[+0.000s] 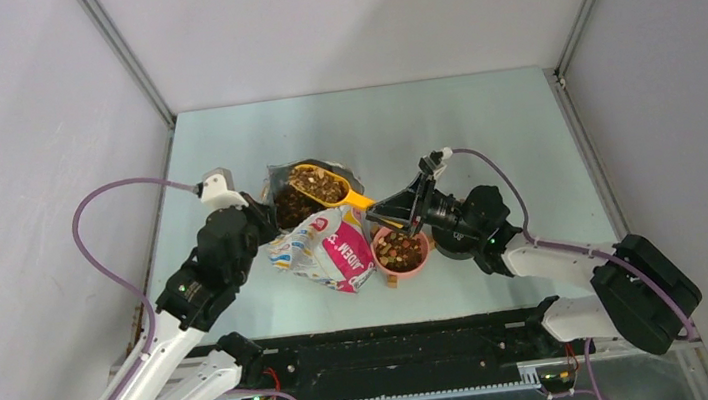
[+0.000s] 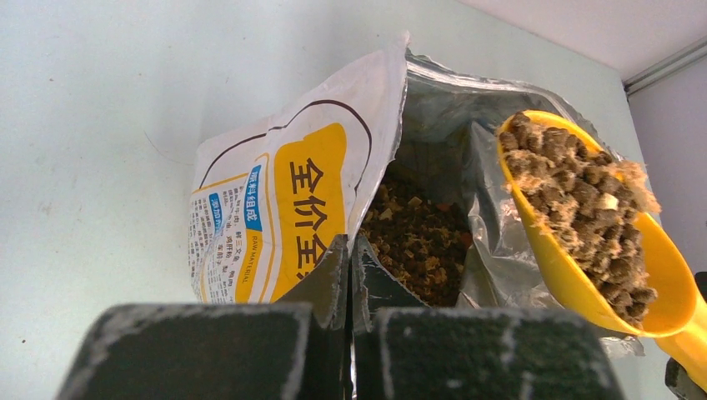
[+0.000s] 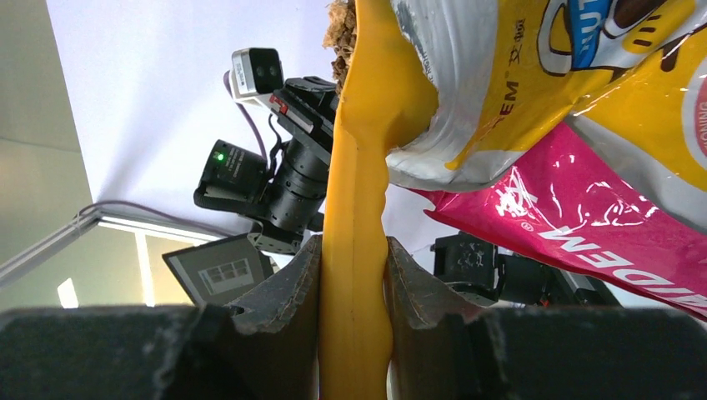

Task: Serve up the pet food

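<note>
Two claws are engaged. The left claw (image 2: 348,321) is pinched narrow on the near lip of the bag (image 2: 275,192), with a fold of the foil caught in its grip, holding the mouth open and raised. The right claw (image 3: 354,287) is clamped on the handle of the yellow scoop (image 3: 358,125), gripping it from both sides.

Location of the pet food (image 2: 579,208): a heaped load sits in the scoop's head, which hangs just above the open mouth of the bag. It is level enough that nothing is seen falling. More kibble lies loose inside the bag. A further portion lies in the pink bowl (image 1: 405,274), which stands on the bench (image 1: 482,125) just beside the bag's lower end and close under the right claw.

Assessment of progress: the bag is open, the scoop is loaded, and the bowl holds a fair layer already, so the task is judged partly done. Outstanding: carry this load across to the bowl, tip it in, and decide whether the bowl needs more. The bowl's fill level cannot be read precisely from overhead. Risk noted: the heaped load may shed pellets onto the bench in transit.
</note>
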{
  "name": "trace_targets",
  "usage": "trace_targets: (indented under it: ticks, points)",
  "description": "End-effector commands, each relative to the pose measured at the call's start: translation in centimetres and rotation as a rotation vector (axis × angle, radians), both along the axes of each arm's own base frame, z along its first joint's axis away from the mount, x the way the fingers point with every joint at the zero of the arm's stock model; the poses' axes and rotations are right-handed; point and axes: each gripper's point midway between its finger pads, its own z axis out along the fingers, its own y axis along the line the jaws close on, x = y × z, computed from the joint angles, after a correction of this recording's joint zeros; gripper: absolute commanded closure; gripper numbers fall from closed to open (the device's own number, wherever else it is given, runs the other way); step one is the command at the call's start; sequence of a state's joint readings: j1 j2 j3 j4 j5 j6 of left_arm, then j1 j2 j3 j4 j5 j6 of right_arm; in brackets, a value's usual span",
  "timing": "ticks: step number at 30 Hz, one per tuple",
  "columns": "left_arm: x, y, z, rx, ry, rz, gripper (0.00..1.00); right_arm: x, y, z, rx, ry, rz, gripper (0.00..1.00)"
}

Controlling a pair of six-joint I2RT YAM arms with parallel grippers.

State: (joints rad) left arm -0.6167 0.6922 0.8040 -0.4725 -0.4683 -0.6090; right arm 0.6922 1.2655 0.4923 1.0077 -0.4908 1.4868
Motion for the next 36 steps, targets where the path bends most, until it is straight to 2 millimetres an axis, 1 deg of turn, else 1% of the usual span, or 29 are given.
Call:
trace_targets:
  ticks: [1,6,15,18,19,22,27,33,36]
  points:
    - [-0.1,0.2,-0.1,0.008,-0.006,-0.001,1.00,0.1,-0.5,2.8,0.041,-0.053,-0.039,1.00]
    - [-0.1,0.1,0.3,-0.001,-0.017,-0.009,1.00,0.4,-0.6,2.6,0.003,-0.027,-0.062,1.00]
    - [-0.1,-0.1,0.7,-0.012,-0.029,-0.020,1.00,-0.6,-0.9,4.4,0.017,-0.071,-0.039,1.00]
    - [-0.1,-0.2,0.8,-0.014,-0.031,-0.022,1.00,-1.0,-1.3,5.3,0.022,-0.097,-0.051,1.00]
    - [-0.1,-0.2,0.9,-0.015,-0.032,-0.022,1.00,-1.1,-1.3,5.2,0.011,-0.100,-0.053,1.00]
    - [-0.1,-0.2,0.9,-0.018,-0.035,-0.024,1.00,-1.4,-1.9,6.0,0.017,-0.120,-0.067,1.00]
    - [-0.1,-0.4,1.0,-0.024,-0.037,-0.030,1.00,-1.9,-2.4,6.5,0.013,-0.136,-0.082,1.00]
    - [-0.1,-0.6,1.3,-0.033,-0.044,-0.039,1.00,-2.4,-3.3,7.8,0.037,-0.160,-0.099,1.00]
    - [-0.1,-0.7,1.6,-0.039,-0.050,-0.044,1.00,-2.5,-3.7,8.0,0.036,-0.164,-0.112,1.00]
